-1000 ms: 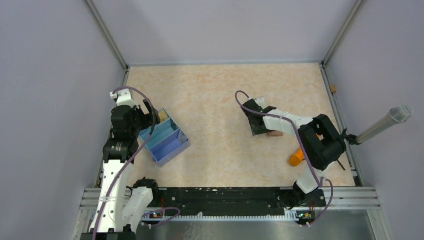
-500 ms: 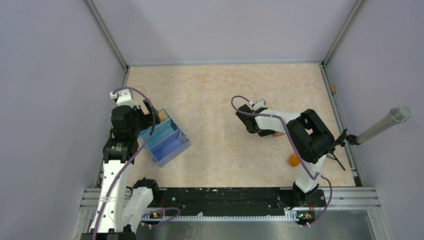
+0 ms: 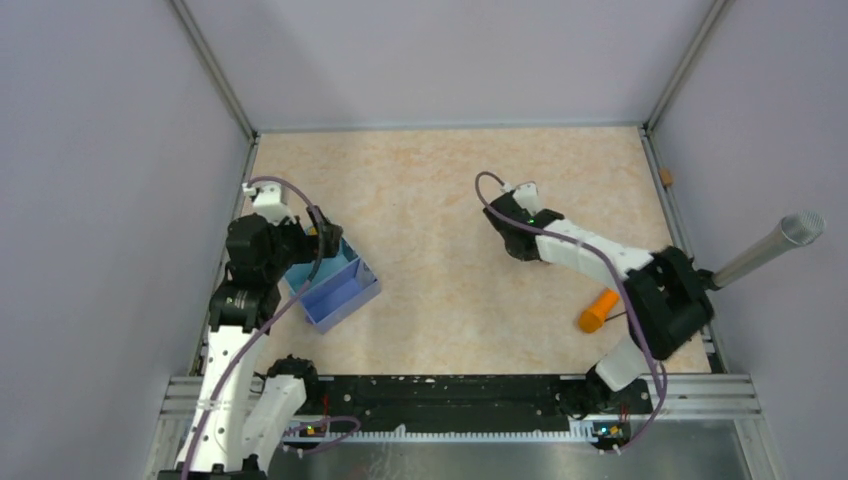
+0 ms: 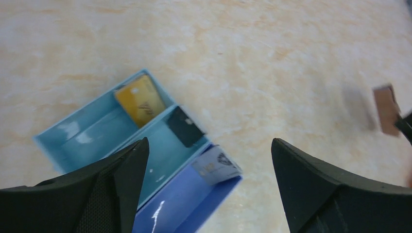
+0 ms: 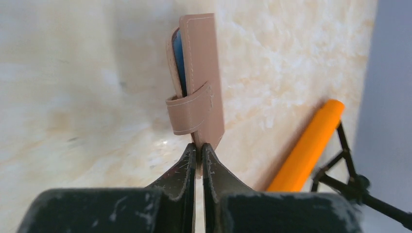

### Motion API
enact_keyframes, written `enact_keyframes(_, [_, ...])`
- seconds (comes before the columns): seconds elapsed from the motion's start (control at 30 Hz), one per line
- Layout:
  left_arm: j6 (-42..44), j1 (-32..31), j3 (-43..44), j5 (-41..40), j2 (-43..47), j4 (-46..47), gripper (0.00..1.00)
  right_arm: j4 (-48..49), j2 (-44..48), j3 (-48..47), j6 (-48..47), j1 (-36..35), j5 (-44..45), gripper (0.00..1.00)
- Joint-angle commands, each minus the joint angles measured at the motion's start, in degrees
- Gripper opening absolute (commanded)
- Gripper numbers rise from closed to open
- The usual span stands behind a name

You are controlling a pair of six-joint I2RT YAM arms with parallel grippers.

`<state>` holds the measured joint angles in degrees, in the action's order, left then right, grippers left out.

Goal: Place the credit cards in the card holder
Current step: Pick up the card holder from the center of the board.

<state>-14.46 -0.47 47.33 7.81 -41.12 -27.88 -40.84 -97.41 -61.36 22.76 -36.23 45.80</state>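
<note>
The brown card holder (image 5: 199,73) is held on edge, pinched at its near corner by my right gripper (image 5: 199,145), which is shut on it. A light blue credit card (image 5: 179,60) sits inside its fold. In the top view the right gripper (image 3: 520,235) hides the holder. My left gripper (image 4: 209,145) hangs open over the blue divided box (image 4: 92,133). The box holds a yellow-gold card (image 4: 140,99), a black card (image 4: 184,127) and a white card (image 4: 215,165). The holder (image 4: 386,109) shows blurred at the right edge of the left wrist view.
An orange carrot-shaped object (image 3: 598,310) lies on the table inside the bend of the right arm, beside a black stand (image 5: 354,182). A grey cylinder (image 3: 775,245) juts in from the right wall. The blue box (image 3: 338,290) sits near the left wall.
The right gripper has shut on the card holder and risen a little with it. The left gripper has shifted a little right over the blue box, still open.
</note>
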Motion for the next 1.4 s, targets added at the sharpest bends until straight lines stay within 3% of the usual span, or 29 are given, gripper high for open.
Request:
enact_keyframes(0.0, [-1.24,-6.46,-0.84,11.84,0.46,6.47,0.99,10.9,18.31,1.34,-5.92,-0.25,-20.14,0.0])
enact_keyframes(0.13, [-9.73,-14.43,-3.78,19.41,-0.07,16.01,0.99,18.13,28.23,3.36,-7.37,-0.25,-39.31,0.0])
enact_keyframes(0.3, [-24.7,-21.27,-11.14,29.0,-0.96,40.74,0.99,30.67,36.74,7.0,-3.82,-0.25,-61.41,0.0])
enact_keyframes(0.4, [-27.5,-24.81,-12.76,29.54,-1.65,49.21,0.99,38.51,39.77,8.48,0.11,-0.25,-71.62,0.0])
enact_keyframes(0.53, [-27.22,-27.26,-12.87,31.21,-3.0,52.04,0.99,49.63,41.0,10.08,7.02,-0.25,-83.3,0.0])
enact_keyframes(0.73, [-26.94,-28.39,-12.64,31.9,-2.84,52.55,0.99,64.35,40.45,12.5,15.99,-0.25,-91.57,0.0])
enact_keyframes(0.87, [-27.39,-29.05,-12.27,32.36,-3.22,53.78,0.99,67.0,40.3,13.03,17.63,-0.24,-93.43,0.0])
enact_keyframes(1.07, [-30.89,-31.37,-12.2,35.41,-6.29,63.13,0.94,69.19,39.33,13.62,19.47,-0.25,-95.63,0.0])
enact_keyframes(1.27, [-32.85,-32.03,-12.46,35.7,-8.05,67.93,0.72,67.1,39.31,14.18,18.18,-0.25,-95.55,0.0])
enact_keyframes(1.37, [-32.81,-32.0,-12.46,35.71,-8.26,68.35,0.5,66.19,39.33,14.87,17.67,-0.25,-95.17,0.0])
